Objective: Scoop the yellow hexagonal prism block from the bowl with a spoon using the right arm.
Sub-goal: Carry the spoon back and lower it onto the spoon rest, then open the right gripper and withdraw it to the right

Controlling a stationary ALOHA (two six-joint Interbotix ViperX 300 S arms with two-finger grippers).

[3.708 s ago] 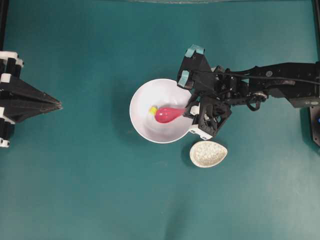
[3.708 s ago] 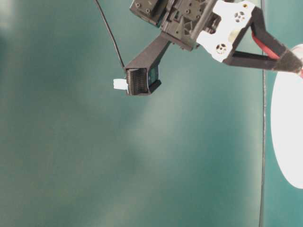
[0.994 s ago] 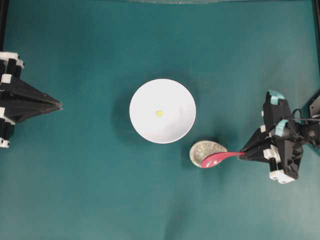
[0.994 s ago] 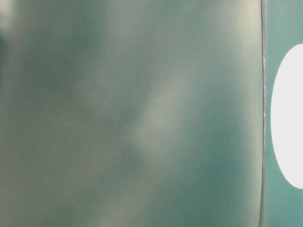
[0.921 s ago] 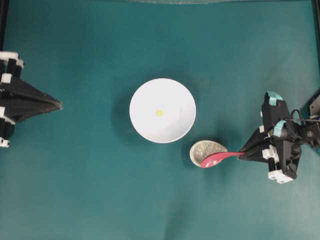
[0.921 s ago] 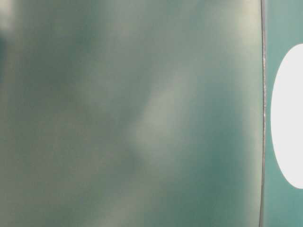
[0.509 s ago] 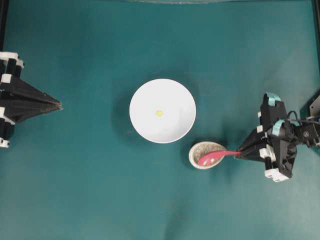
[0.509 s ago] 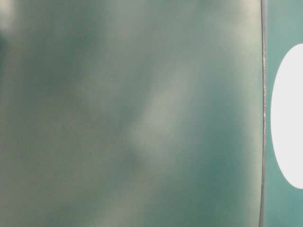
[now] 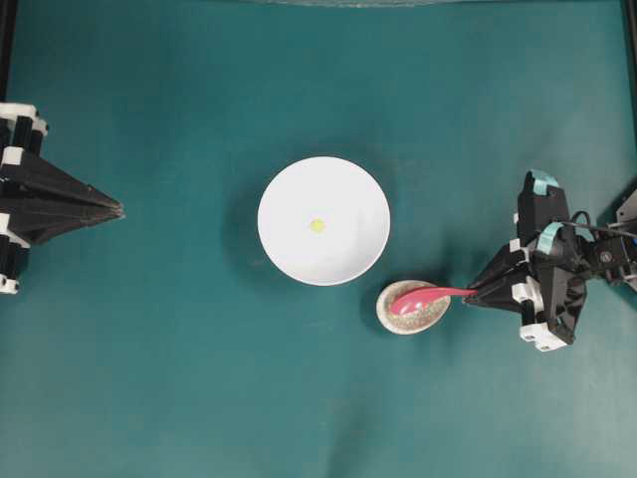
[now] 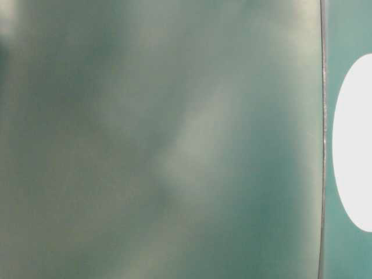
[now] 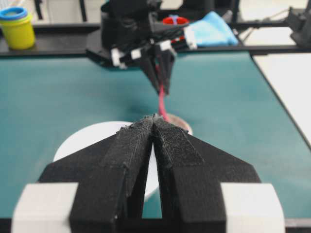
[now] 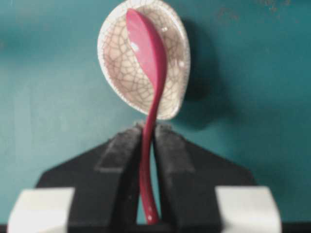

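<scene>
The yellow hexagonal prism block (image 9: 317,225) lies alone near the middle of the white bowl (image 9: 289,259). The pink-red spoon (image 9: 418,297) lies outside the bowl, its scoop resting in the speckled beige rest (image 9: 425,319). My right gripper (image 9: 470,294) sits right of the rest. Its fingertips close on the spoon's handle in the right wrist view, where the right gripper (image 12: 149,127) holds the spoon (image 12: 146,48) over the rest (image 12: 116,63). My left gripper (image 9: 117,209) stays at the far left, shut and empty; its wrist view shows the left gripper (image 11: 153,117) with tips together.
The teal table edge runs along the far side, with a yellow and blue tub (image 11: 17,26) and a blue cloth (image 11: 209,29) beyond it. The table-level view shows only a blurred teal surface and part of the bowl (image 10: 354,145).
The spoon left the bowl without the block and was carried right to the rest. Over the last second its scoop settled into the rest as my right gripper edged slightly up and left.
</scene>
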